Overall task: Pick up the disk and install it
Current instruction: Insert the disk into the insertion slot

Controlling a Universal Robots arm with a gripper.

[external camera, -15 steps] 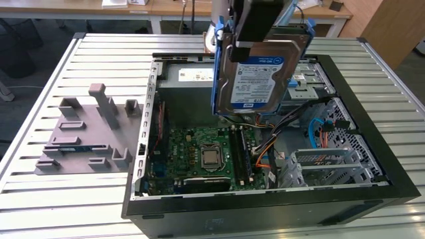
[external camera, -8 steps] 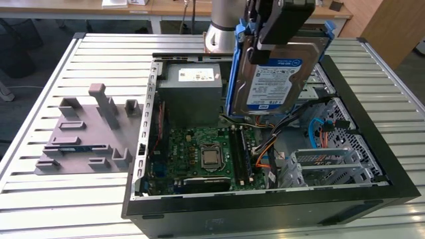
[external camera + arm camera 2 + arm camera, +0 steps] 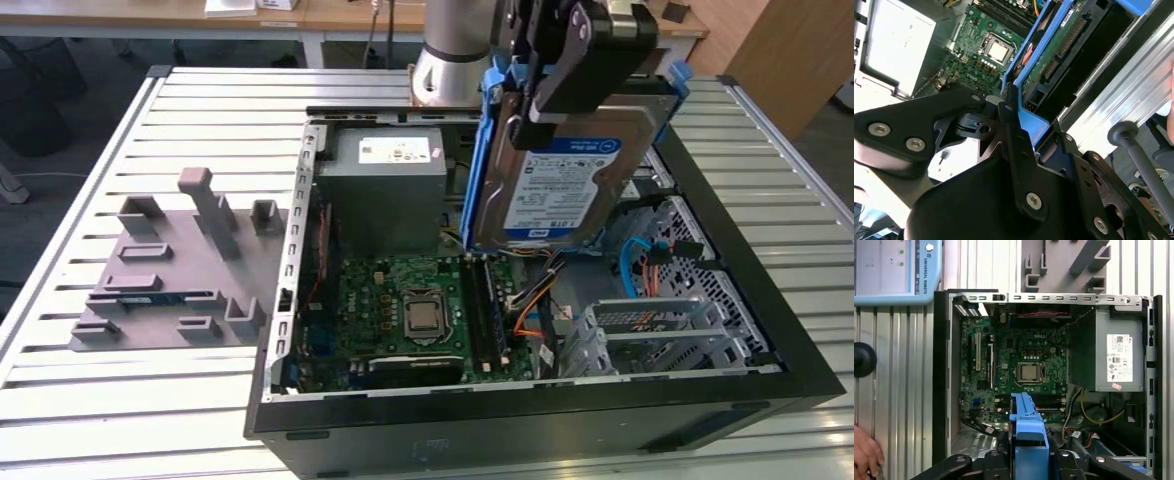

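The gripper (image 3: 541, 105) has its jaws closed on the disk (image 3: 561, 170), pinching its blue rail (image 3: 1021, 117). In the exterior view the disk hangs steeply tilted, label out, over the far part of the open case (image 3: 534, 410). I cannot tell whether its low edge touches anything.

Seen from the exterior view, the power supply (image 3: 387, 180) stands just beside the disk at nine o'clock. The motherboard (image 3: 387, 300) with its processor (image 3: 424, 318) lies at seven o'clock. Orange cables (image 3: 534, 300) cross the case floor at six o'clock, right under the disk's low edge. The silver cage (image 3: 667, 330) sits at five o'clock, with a blue cable (image 3: 638, 250) between it and the disk.

A grey fixture (image 3: 174, 270) rests on the slatted table (image 3: 80, 400), at nine o'clock of the case and apart from it. In the first wrist view a person's hand (image 3: 865, 455) lies on the table outside the case.
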